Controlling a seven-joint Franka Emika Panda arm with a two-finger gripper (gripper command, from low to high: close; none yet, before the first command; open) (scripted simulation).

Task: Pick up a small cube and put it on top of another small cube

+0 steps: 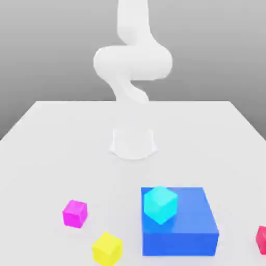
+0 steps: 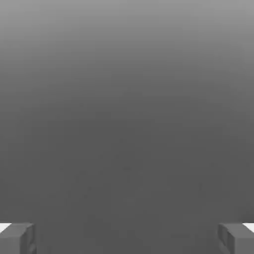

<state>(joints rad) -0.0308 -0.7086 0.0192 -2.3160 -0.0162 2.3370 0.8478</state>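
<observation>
Still untouched, the small plain bright-yellow cube (image 1: 107, 248) sits at the bench's (image 1: 52, 135) 6 o'clock; the hand (image 2: 127, 238), spread wide, might grab its magenta neighbour (image 1: 75, 213) instead.

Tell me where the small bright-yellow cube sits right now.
In the exterior view, the small bright-yellow cube rests on the white table near the front edge, between the small magenta cube towards the view's left and the large blue block to its right, touching neither.
</observation>
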